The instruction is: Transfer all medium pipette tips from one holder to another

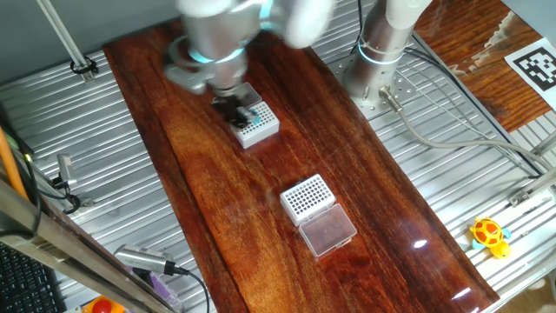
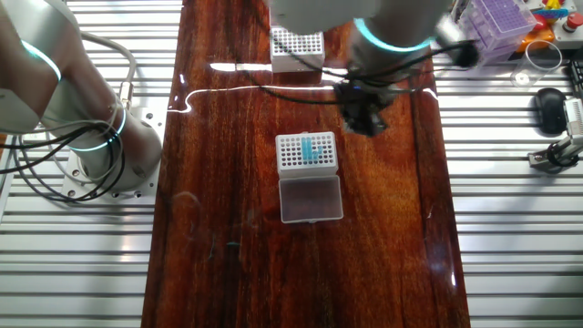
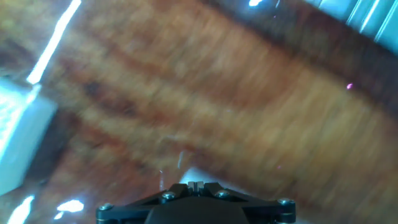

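A white rack (image 1: 258,124) (image 2: 306,151) holds a small cluster of teal medium pipette tips (image 1: 260,111) (image 2: 314,149). A second white rack (image 1: 307,196) (image 2: 298,47) shows only dark holes. My gripper (image 1: 231,109) (image 2: 363,117) hangs just beside the teal-tipped rack, above the wood. In the blurred hand view the two fingertips (image 3: 196,185) sit pressed together, so the gripper is shut, and I see nothing between them. A white rack corner (image 3: 15,134) shows at the left edge.
Each rack has a clear hinged lid lying open (image 1: 327,232) (image 2: 311,199). The racks stand on a dark wooden board (image 1: 217,200) (image 2: 228,228) set on a ribbed metal table. The robot base (image 1: 378,52) (image 2: 91,146) and its cables (image 1: 452,130) lie beside the board. A yellow toy (image 1: 489,235) lies at the table edge.
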